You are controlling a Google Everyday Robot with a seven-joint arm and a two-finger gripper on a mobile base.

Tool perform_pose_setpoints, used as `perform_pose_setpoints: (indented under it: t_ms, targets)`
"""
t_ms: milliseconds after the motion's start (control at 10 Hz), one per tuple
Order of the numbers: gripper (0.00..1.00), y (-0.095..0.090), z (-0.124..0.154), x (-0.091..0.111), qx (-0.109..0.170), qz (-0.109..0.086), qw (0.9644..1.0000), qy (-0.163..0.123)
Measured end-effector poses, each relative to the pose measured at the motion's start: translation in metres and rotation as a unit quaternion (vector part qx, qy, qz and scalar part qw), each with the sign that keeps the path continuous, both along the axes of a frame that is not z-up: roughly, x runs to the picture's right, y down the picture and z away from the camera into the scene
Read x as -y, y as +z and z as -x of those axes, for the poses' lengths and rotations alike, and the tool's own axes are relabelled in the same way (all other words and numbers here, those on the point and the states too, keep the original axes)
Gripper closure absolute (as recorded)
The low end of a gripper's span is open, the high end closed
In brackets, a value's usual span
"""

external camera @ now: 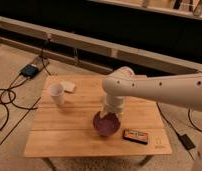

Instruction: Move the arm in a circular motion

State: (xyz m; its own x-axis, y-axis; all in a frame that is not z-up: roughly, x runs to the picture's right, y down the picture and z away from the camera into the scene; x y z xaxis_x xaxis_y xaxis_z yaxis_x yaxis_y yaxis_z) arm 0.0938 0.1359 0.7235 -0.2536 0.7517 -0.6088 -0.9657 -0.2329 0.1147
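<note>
Gripper (111, 116) of the cream-white arm (159, 90), parted or together I cannot tell, hangs just above the purple bowl (105, 128) on the wooden table (69, 131), the arm reaching in from the view's right edge, a white cup (57, 93) well left of it.

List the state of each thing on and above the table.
purple bowl: upright on the table.
white cup: upright.
dark packet: lying flat.
pale packet: lying flat beside the white cup.
arm: reaches in from the right, bent downward.
gripper: low over the purple bowl.
</note>
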Motion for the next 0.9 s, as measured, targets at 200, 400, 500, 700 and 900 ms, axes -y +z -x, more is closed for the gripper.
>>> perform_pose_setpoints:
  t_ms: [200,400,500,700,900]
  targets:
    - [0.35,0.006,-0.036,0.020,-0.025,-0.017,0.9993,0.023]
    - [0.35,0.019,-0.064,0.047,-0.040,-0.025,0.9984,0.032]
    - [0.35,0.026,-0.070,0.061,-0.042,-0.028,0.9982,0.031]
    - [0.35,0.042,-0.064,0.093,-0.037,-0.032,0.9987,0.017]
    - [0.35,0.059,-0.040,0.124,-0.022,-0.035,0.9991,-0.008]
